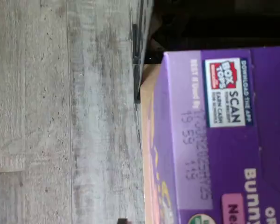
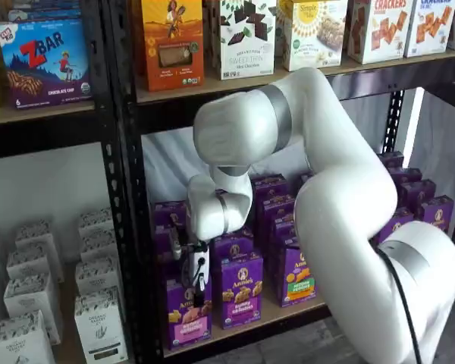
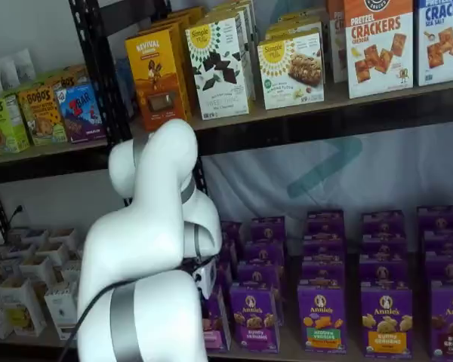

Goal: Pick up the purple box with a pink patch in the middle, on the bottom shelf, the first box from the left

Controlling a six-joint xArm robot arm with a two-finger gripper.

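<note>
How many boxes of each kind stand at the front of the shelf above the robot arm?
Front faces seen in a shelf view:
orange box: 1
Simple Mills boxes: 2
crackers boxes: 2
Total: 5

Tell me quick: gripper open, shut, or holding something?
Gripper: open or shut cannot be told; its dark fingers hang at the front of the purple box, and no grip is evident.

Grey wood-plank floor (image 1: 60, 116); black perforated posts (image 2: 125, 189); white sheet (image 3: 317, 173) behind shelves.
</note>
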